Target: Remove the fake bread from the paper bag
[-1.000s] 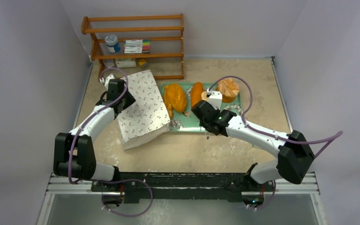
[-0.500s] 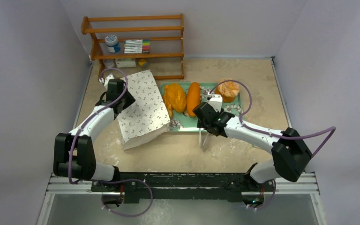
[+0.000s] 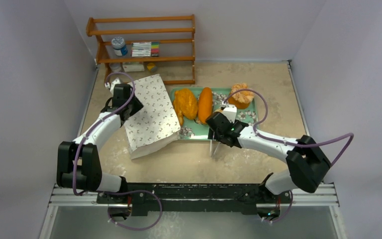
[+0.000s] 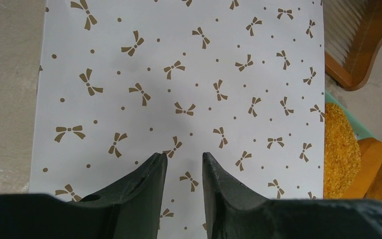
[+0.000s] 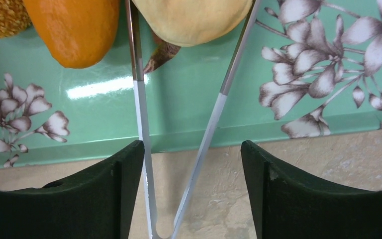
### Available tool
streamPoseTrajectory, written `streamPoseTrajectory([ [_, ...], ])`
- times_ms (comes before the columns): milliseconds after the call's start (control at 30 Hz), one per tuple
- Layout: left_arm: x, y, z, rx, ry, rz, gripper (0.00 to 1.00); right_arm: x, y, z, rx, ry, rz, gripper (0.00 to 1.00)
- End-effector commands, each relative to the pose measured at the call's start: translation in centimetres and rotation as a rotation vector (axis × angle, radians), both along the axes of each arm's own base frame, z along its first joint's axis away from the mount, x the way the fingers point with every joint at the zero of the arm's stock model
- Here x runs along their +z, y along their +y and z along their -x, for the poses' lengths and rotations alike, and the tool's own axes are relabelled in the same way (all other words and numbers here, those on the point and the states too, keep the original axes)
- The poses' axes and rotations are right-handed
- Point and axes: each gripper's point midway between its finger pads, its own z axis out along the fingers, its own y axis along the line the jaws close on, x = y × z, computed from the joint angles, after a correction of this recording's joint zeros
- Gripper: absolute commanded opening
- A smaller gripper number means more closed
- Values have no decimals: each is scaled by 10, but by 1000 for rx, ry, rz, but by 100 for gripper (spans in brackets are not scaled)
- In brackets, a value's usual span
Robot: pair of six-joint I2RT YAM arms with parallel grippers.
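Several fake breads (image 3: 186,103) on the green tray (image 3: 199,131) beside the paper bag (image 3: 151,112)

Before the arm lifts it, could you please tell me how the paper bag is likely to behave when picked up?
The paper bag lies puffed out, so it is probably light and would flop or fold if lifted by one edge. Its smooth printed face suggests it would slide rather than resist a push.
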Motion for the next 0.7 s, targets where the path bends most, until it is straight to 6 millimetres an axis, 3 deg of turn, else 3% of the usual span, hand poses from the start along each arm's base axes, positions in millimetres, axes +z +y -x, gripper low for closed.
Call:
streamPoseTrajectory([
  [0,10,2,-7,-1,-49,9,32,-11,7,-2,-32,20,-35,77],
  [133,8,3,-7,-2,-45,10,32,-18,12,-4,-20,36,-33,80],
  [333,6,4,-7,0,-44,13,32,-28,13,-4,-17,54,-14,78],
  [433,3,5,-7,-2,-39,16,32,-32,11,-3,-24,56,-9,69],
  [567,3,5,-7,-2,-39,17,32,-24,7,-5,-43,21,-16,49],
  [667,3,5,-8,-1,-42,21,32,-12,1,-5,-60,-4,-17,47],
])
